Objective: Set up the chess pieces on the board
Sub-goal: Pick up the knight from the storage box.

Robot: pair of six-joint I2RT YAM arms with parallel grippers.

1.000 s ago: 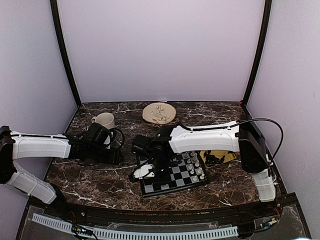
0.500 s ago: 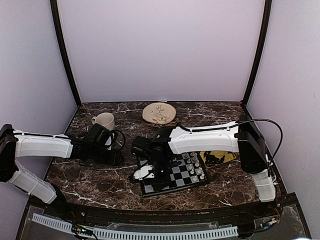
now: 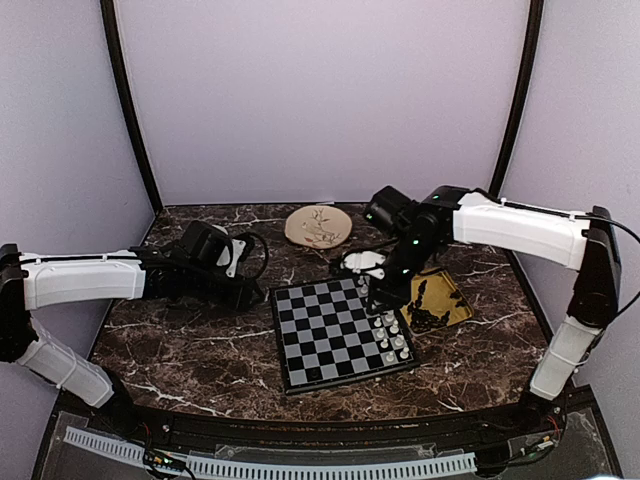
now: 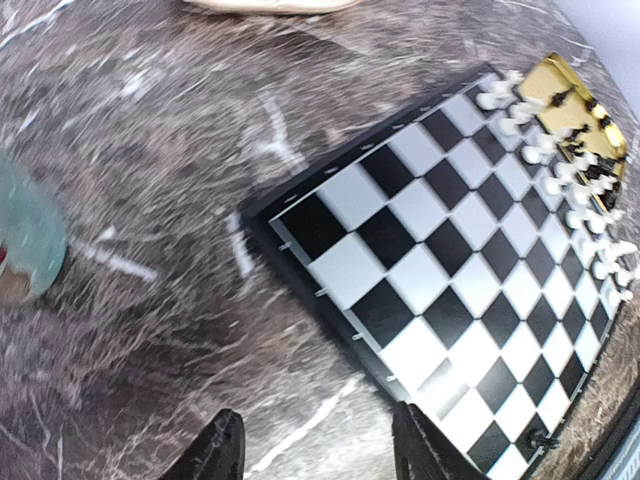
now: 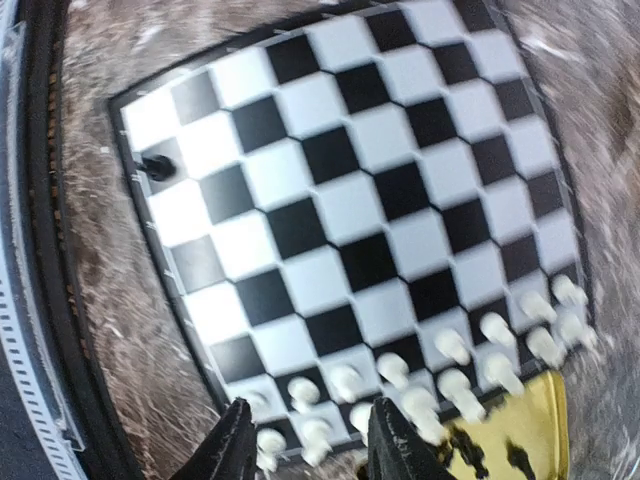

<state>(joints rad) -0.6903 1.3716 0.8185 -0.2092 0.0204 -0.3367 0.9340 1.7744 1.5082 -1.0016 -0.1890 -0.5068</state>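
Note:
The board lies mid-table, with two rows of white pieces along its right edge. One black chess piece stands on a corner square; it also shows in the left wrist view. The other black chess pieces lie in the yellow tray to the right of the board. My right gripper hangs open and empty over the board's far right corner, its fingertips above the white rows. My left gripper is open and empty beside the board's far left corner.
A cream plate sits at the back middle, also at the top of the left wrist view. The enclosure walls stand close on three sides. The left arm covers the spot where the mug stood.
My right arm swung from the board's left side to its far right corner by the tray. My left gripper moved right toward the board and now hides the mug.

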